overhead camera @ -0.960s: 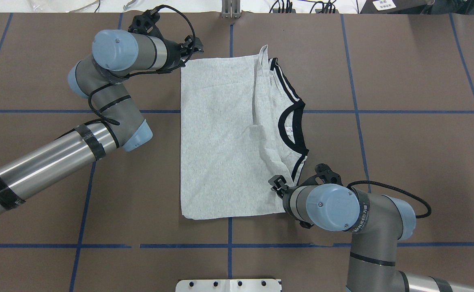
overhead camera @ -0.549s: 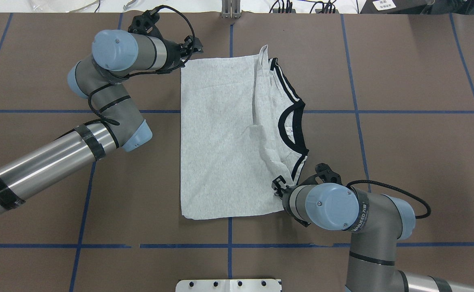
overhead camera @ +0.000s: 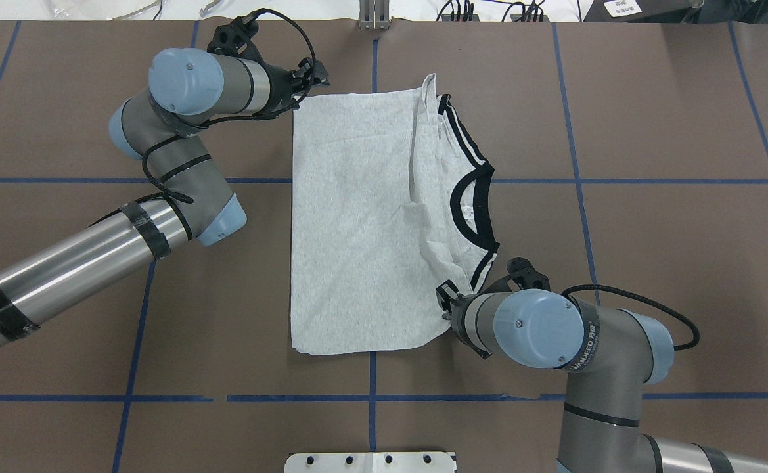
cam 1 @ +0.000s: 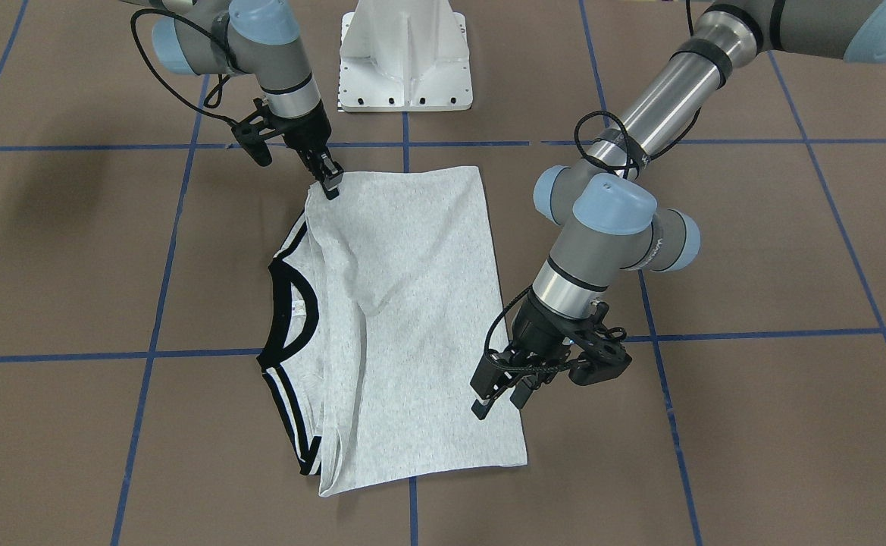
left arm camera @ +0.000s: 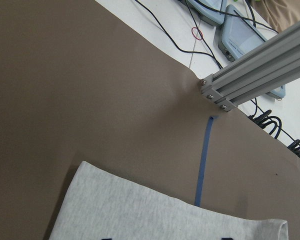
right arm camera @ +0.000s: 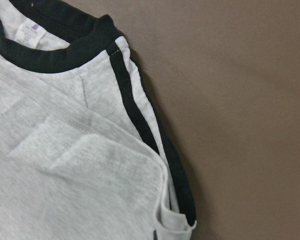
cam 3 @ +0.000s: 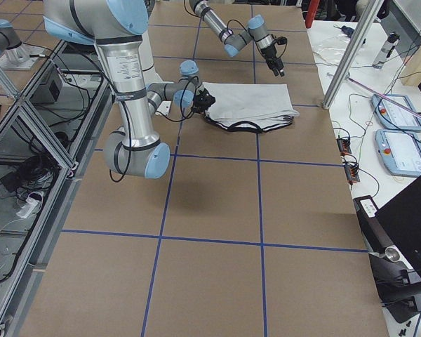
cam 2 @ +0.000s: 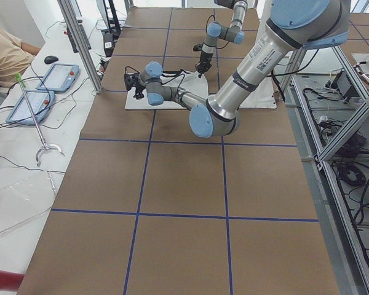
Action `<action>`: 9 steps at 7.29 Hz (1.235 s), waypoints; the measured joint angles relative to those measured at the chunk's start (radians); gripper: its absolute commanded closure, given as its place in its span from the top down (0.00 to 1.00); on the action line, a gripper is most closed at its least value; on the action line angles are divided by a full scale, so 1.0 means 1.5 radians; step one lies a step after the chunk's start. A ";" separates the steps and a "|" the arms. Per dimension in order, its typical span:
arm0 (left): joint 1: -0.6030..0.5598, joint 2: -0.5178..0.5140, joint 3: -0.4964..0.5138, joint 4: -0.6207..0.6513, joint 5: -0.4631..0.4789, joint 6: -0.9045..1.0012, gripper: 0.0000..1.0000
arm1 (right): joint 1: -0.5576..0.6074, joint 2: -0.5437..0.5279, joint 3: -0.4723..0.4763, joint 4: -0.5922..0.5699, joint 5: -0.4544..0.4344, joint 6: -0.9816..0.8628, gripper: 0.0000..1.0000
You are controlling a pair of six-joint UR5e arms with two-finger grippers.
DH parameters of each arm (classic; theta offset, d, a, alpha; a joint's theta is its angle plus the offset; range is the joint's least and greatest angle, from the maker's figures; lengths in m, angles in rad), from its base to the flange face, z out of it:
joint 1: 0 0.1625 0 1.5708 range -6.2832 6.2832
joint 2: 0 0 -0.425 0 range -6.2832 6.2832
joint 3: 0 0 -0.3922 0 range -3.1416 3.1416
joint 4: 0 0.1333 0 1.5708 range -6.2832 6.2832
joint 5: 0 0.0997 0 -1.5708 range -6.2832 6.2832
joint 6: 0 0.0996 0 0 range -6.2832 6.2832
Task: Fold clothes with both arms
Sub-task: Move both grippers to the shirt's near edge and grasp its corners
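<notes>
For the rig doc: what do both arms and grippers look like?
Left arm and right arm: silver-grey tubes, light blue joint caps, looping black cables. Left has black tape bands; right a black band with white lettering. Left gripper and right gripper: black, two jaws.

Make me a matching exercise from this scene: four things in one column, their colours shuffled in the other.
Things:
1. collar
2. T-shirt
3. tape lines
4. robot base

Colours:
a. white
b. black
c. blue
d. light grey

Pairs: 1-b, 2-d, 3-c, 4-a
</notes>
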 measured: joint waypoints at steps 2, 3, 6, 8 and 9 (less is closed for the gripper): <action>0.021 0.079 -0.142 0.058 -0.024 -0.040 0.78 | -0.003 -0.007 0.020 -0.012 0.003 0.004 0.00; 0.050 0.148 -0.238 0.077 -0.032 -0.084 0.97 | -0.008 -0.008 0.033 -0.024 0.005 0.008 0.00; 0.198 0.303 -0.425 0.108 -0.022 -0.207 0.99 | -0.016 -0.009 0.050 -0.049 0.008 0.011 0.00; 0.268 0.324 -0.476 0.173 -0.013 -0.266 0.91 | -0.016 -0.010 0.051 -0.051 0.009 0.011 0.00; 0.297 0.329 -0.489 0.196 -0.001 -0.288 0.86 | -0.016 -0.010 0.052 -0.051 0.009 0.011 0.00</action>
